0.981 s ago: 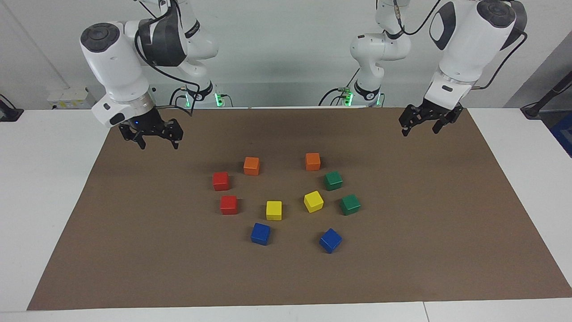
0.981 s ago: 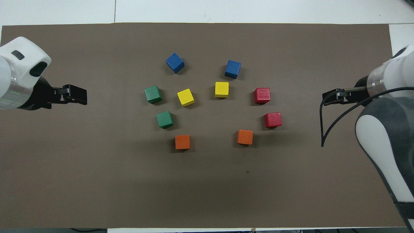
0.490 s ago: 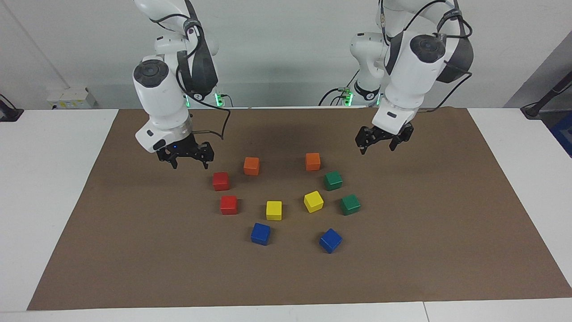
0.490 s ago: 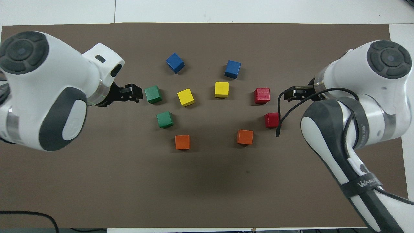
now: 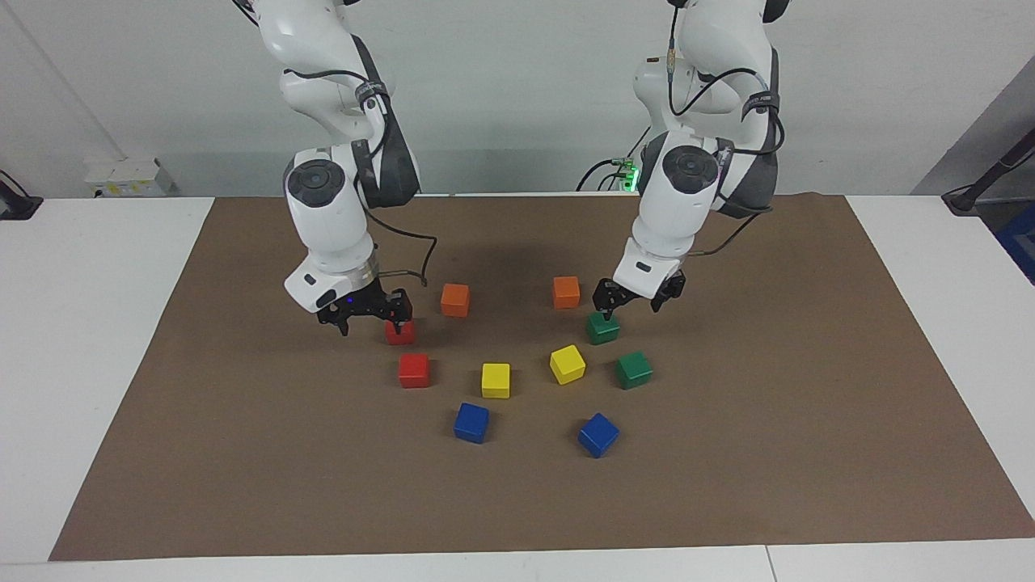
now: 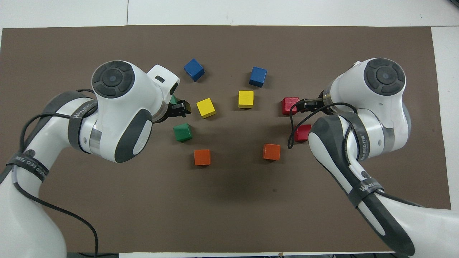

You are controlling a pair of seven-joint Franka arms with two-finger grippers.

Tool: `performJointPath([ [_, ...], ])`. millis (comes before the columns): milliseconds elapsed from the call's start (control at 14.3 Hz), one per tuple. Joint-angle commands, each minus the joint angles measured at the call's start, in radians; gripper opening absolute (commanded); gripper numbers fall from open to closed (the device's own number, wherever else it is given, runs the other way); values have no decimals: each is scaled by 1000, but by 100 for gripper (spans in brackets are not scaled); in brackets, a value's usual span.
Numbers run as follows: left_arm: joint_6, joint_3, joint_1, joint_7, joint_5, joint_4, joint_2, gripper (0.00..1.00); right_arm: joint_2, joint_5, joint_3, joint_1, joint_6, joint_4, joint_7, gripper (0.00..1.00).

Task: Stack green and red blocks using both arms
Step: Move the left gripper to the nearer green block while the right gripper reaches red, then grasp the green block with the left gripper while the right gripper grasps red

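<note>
Two red blocks lie toward the right arm's end of the cluster: one nearer the robots (image 5: 400,332) (image 6: 303,132), one farther (image 5: 413,370) (image 6: 289,106). Two green blocks lie toward the left arm's end: nearer (image 5: 602,328) (image 6: 183,132) and farther (image 5: 633,369), which the left wrist mostly covers in the overhead view. My right gripper (image 5: 370,323) (image 6: 301,105) hangs open well above the table, near the red blocks. My left gripper (image 5: 631,307) (image 6: 183,108) hangs open well above the green blocks. Neither holds anything.
Two orange cubes (image 5: 455,299) (image 5: 566,292) lie nearest the robots, close to both grippers. Two yellow cubes (image 5: 496,380) (image 5: 567,364) sit mid-cluster, and two blue cubes (image 5: 471,422) (image 5: 597,434) lie farthest out. All rest on a brown mat (image 5: 768,453).
Both arms swung in from the mat's two ends toward the block cluster and came down. The left gripper now hangs over a green block, the right above and near the red ones. No block has moved.
</note>
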Motion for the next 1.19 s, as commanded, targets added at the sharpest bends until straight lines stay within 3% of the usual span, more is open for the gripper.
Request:
performJointPath([
  [0, 52, 16, -34, -81, -7, -47, 4, 100, -8, 12, -4, 19, 39, -48, 16, 100],
  [210, 142, 17, -66, -155, -5, -118, 27, 100, -14, 12, -3, 20, 77, -91, 20, 100],
  [1121, 170, 17, -59, -146, 1, -130, 64, 100, -18, 12, -4, 34, 126, -186, 37, 100],
])
